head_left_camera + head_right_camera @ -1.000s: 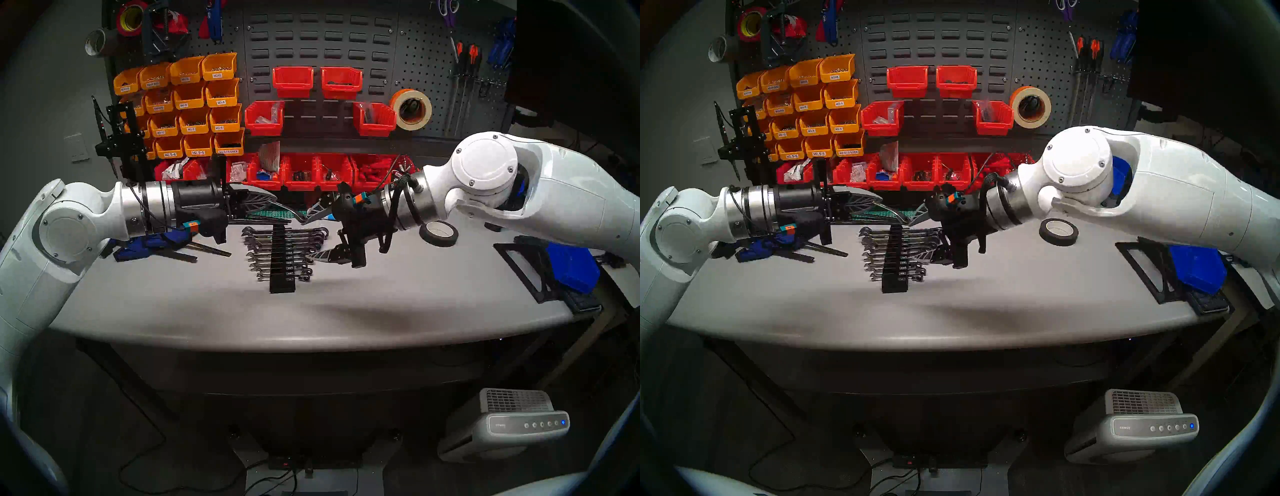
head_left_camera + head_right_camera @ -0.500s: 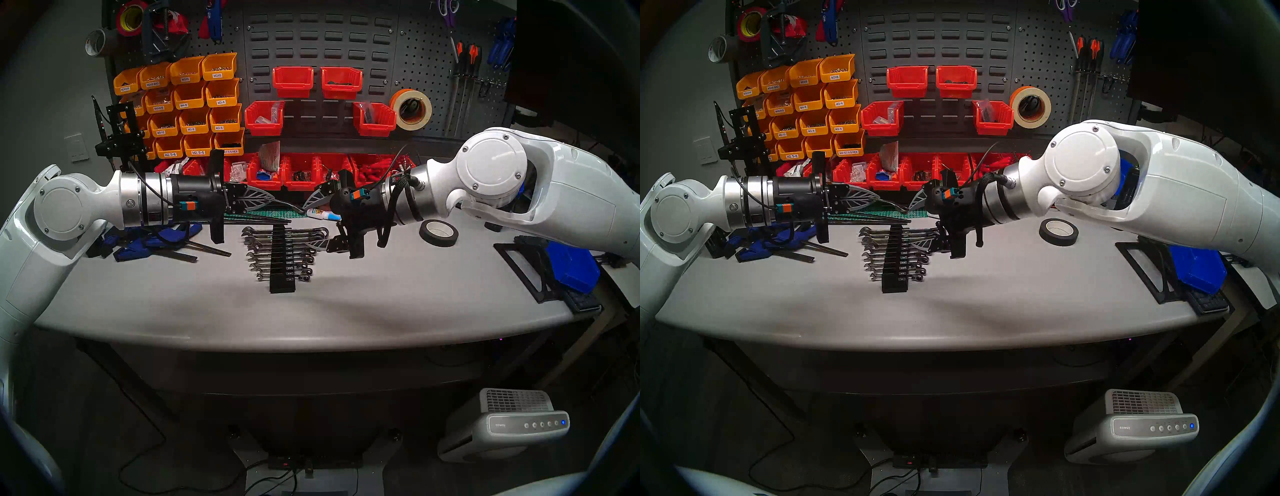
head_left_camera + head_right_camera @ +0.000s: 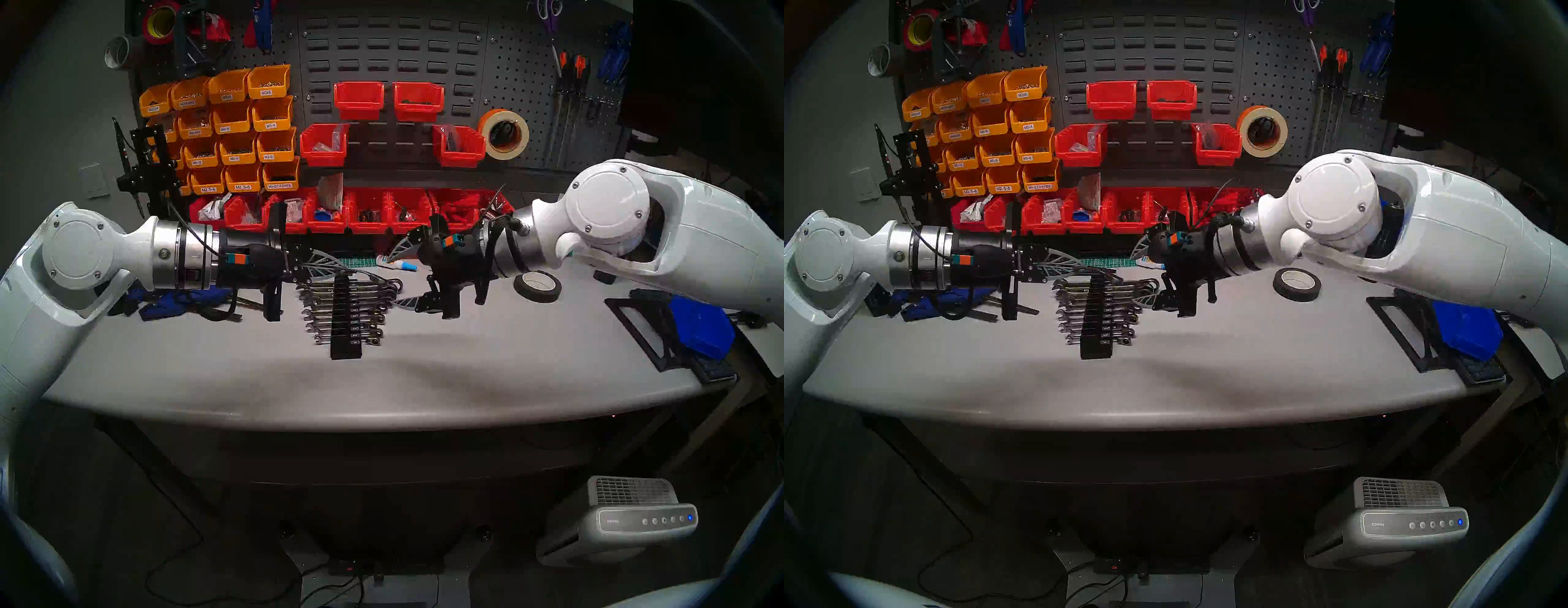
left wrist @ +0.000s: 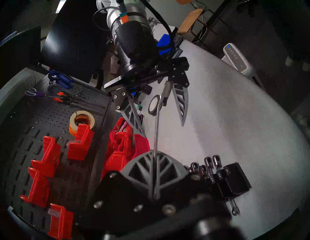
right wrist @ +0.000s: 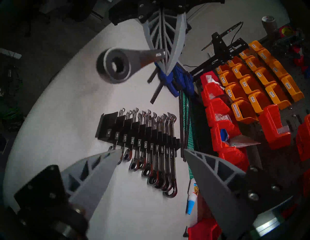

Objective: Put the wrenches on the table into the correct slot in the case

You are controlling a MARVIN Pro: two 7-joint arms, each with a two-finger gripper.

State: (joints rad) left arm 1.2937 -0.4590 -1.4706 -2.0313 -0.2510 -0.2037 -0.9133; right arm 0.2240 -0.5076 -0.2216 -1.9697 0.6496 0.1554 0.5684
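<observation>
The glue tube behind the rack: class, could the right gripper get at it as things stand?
Probably yes: the right gripper is open and empty, and the glue tube lies uncovered on the table just below it.

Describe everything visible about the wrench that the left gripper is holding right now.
The wrench is a slim, shiny chrome combination wrench, seen edge-on from the left wrist. The left gripper is shut on its shank, its other end hidden between the fingers. Its thick ratchet ring end sticks out towards the open right gripper, which does not touch it. It hangs in the air above the table, over the far end of the black rack.
</observation>
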